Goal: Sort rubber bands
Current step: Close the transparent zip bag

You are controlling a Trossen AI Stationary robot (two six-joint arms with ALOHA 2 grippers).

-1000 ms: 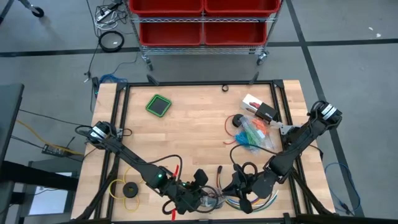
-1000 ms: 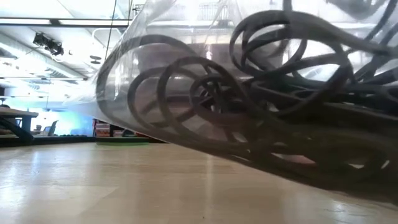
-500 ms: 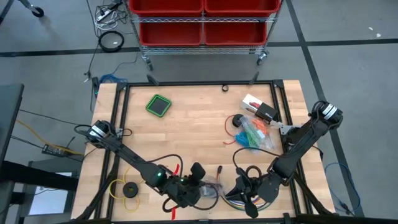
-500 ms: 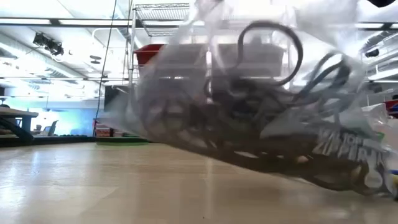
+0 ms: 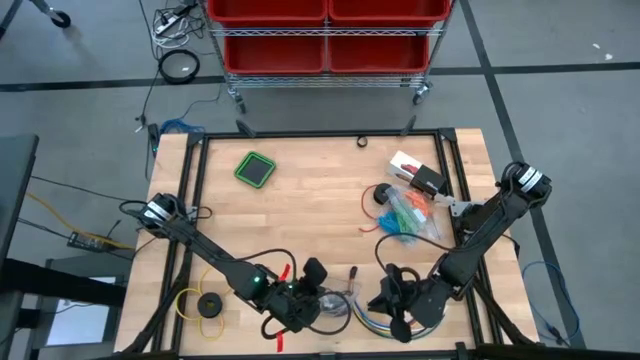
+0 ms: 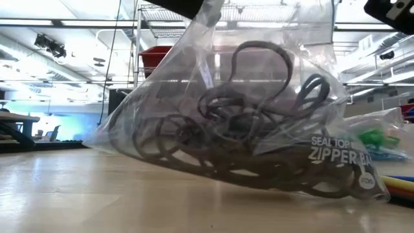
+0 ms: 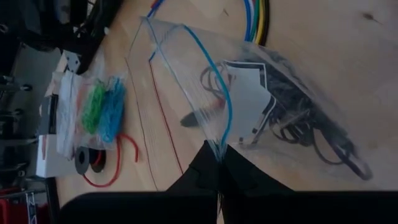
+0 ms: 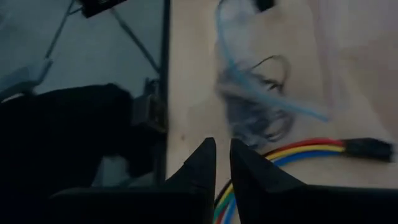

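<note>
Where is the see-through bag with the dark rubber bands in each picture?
High view: clear bag near the front table edge, at the left pincer.
Low view: bag fills the middle, hanging from above.
Left wrist view: bag pinched at its blue zip edge.
Right wrist view: bag, blurry, ahead.
Shared landmark: the coloured cables.

- Grey floor (image 5: 80,60) all around, dark seam lines crossing it.
- Wire rack (image 5: 325,75) on casters behind the wooden tabletop (image 5: 310,200), red bins (image 5: 325,30) on it.
- Cables (image 5: 175,40) trail across the floor.
- Low down: ceiling strip lights (image 6: 58,26) glow over a bright open hall.
</note>
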